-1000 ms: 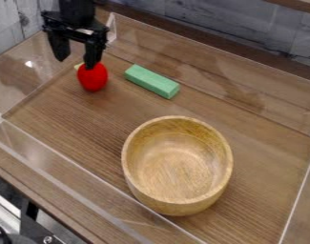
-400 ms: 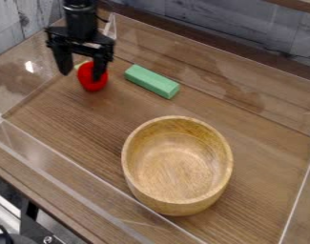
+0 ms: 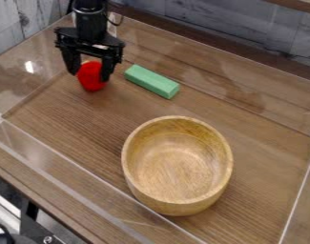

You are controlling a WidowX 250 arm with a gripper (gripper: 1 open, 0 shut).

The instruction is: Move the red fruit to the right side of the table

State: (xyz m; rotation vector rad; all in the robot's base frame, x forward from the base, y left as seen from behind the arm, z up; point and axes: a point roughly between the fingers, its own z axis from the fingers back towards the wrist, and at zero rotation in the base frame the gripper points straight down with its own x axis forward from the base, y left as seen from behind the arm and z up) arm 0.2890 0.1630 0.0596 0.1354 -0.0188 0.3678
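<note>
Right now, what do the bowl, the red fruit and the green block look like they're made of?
The bowl looks like light, matte wood: grain rings show inside. The red fruit looks like matte, like felt or fabric, though the gripper partly hides it. The green block is flat, uniform and dull; plastic or foam, I can't tell which.

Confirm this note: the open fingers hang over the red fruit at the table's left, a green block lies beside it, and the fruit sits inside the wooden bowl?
Not quite. The camera view shows the red fruit on the bare table, apart from the wooden bowl, which is empty. The open fingers and green block are as noted.
</note>
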